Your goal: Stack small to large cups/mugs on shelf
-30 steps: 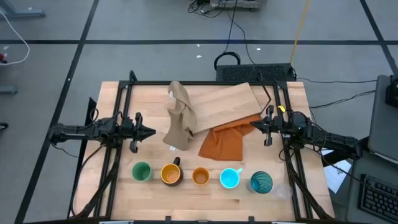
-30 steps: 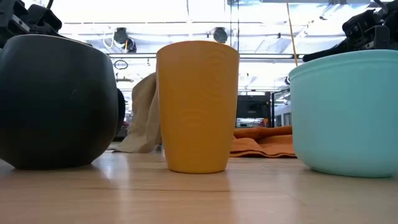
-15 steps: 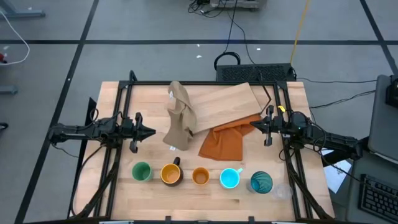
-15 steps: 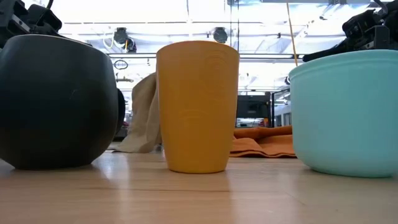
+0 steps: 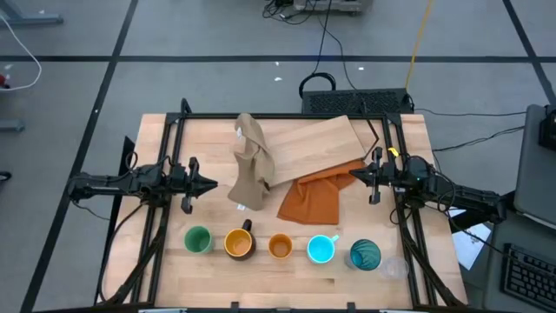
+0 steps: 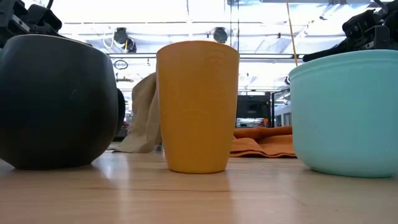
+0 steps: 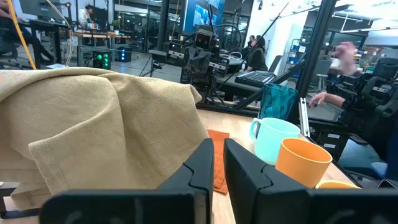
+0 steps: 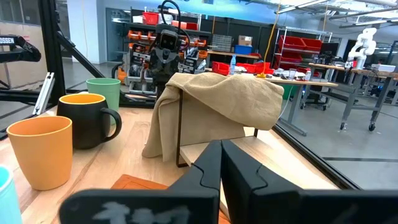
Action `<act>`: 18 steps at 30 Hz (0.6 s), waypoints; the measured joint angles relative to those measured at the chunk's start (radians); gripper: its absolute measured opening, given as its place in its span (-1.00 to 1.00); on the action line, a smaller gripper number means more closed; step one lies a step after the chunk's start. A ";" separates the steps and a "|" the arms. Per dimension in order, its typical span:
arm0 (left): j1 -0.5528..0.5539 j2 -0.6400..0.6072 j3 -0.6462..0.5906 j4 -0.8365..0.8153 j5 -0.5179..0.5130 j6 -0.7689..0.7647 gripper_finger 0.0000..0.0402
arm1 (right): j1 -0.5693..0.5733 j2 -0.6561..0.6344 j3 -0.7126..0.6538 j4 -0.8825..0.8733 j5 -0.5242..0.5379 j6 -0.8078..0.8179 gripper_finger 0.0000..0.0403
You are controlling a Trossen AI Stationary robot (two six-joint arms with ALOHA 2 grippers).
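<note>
Six cups stand upright in a row near the table's front edge: green cup [image 5: 198,239], black mug with yellow inside [image 5: 239,243], orange cup [image 5: 280,247], cyan mug [image 5: 321,249], teal tumbler [image 5: 365,255], and a small clear glass [image 5: 395,267]. The light wood shelf [image 5: 317,142] lies farther back at the middle, with a tan cloth [image 5: 252,165] draped over its left end. My left gripper [image 5: 210,183] hovers shut at the left, pointing level at the cloth. My right gripper [image 5: 354,175] hovers shut at the right, beside the shelf's right corner.
An orange cloth [image 5: 314,198] lies crumpled on the table, partly under the shelf's near edge. A dark upright rod [image 8: 179,127] stands under the tan cloth. Black frame rails [image 5: 174,130] run along both table sides. People sit at desks beyond the table in the left wrist view.
</note>
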 joint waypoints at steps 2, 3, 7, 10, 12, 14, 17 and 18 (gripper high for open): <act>0.000 0.000 0.000 0.000 0.000 0.000 -0.82 | 0.000 0.000 0.000 0.000 0.000 0.000 -1.00; 0.000 0.000 0.000 0.000 0.000 0.000 -0.82 | 0.000 0.000 0.000 0.000 0.000 0.000 -1.00; 0.000 0.000 0.000 0.000 0.000 0.000 -0.82 | 0.000 0.000 0.000 0.000 0.000 0.000 -1.00; 0.000 0.000 0.000 0.000 0.000 0.000 -0.82 | 0.000 0.000 0.000 0.000 0.000 0.000 -1.00; 0.000 0.000 0.000 0.000 0.000 0.000 -0.82 | 0.000 0.000 0.000 0.000 0.000 0.000 -1.00; 0.000 0.000 0.000 0.000 0.000 0.000 -0.82 | 0.000 0.000 0.000 0.000 0.000 0.000 -1.00; 0.000 0.000 0.000 0.000 0.000 0.000 -0.82 | 0.000 0.000 0.000 0.000 0.000 0.000 -1.00; 0.000 0.000 0.000 0.000 0.000 0.000 -0.82 | 0.000 0.000 0.000 0.000 0.000 0.000 -1.00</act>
